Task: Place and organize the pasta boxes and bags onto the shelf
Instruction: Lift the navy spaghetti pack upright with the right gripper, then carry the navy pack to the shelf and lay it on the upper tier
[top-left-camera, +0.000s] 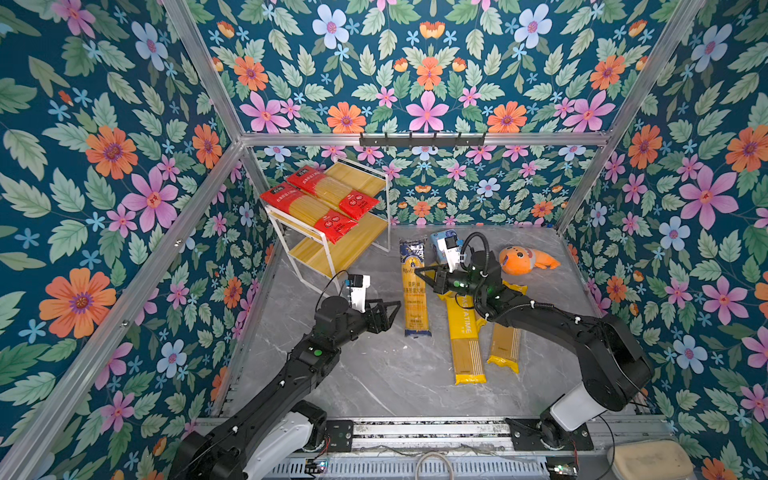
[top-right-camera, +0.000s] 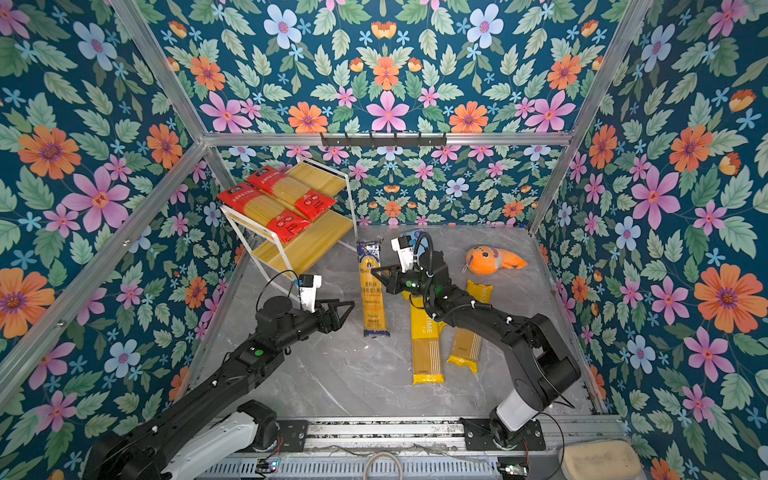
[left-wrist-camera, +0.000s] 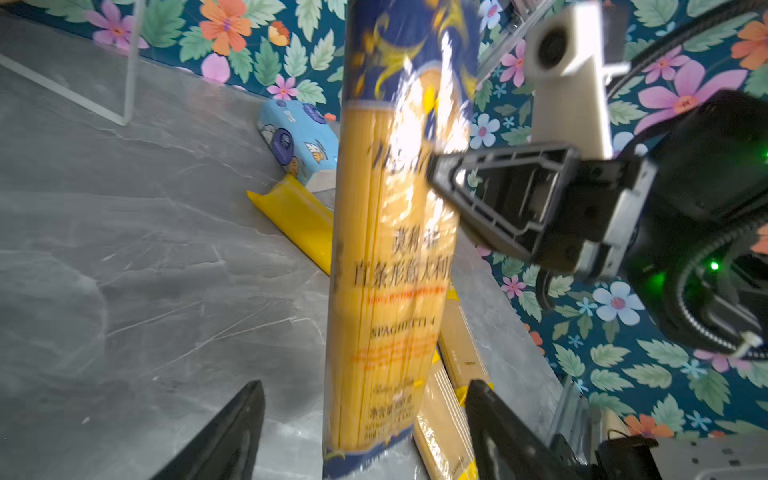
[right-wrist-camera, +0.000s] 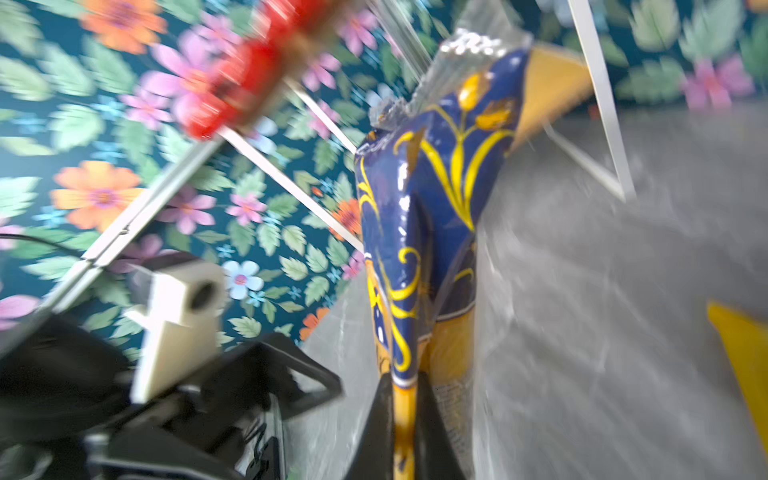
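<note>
1. Blue-and-gold spaghetti pack (top-left-camera: 415, 299) is held up over the grey table (top-left-camera: 374, 382) by my right gripper at the centre of both top views. Its far end shows near the lower right foot of the shelf (top-left-camera: 349, 249).
2. My right gripper (top-left-camera: 419, 272) is clamped on that pack's right edge, in its upper half. In the right wrist view my 2 fingers (right-wrist-camera: 374, 432) pinch the wrapper at the bottom centre of the frame.
3. My left gripper (top-left-camera: 395, 313) hovers just left of the pack's lower half, jaws apart and holding nothing. In the left wrist view the pack shows between my 2 spread fingers.
4. On the shelf's top board, upper left of centre, the front red pack (top-left-camera: 309, 212) and the back red pack (top-left-camera: 332, 191) lie side by side.
5. Lower right of centre, the left yellow pack (top-left-camera: 465, 345) and the right yellow pack (top-left-camera: 505, 345) lie on the table. They are partly hidden under my right arm.
6. A third yellow end (left-wrist-camera: 295, 216) shows in the left wrist view, just beside the light-blue tissue pack (left-wrist-camera: 299, 137).
7. The orange plush toy (top-left-camera: 525, 259) lies at the table's far right, well apart from both grippers.
</note>
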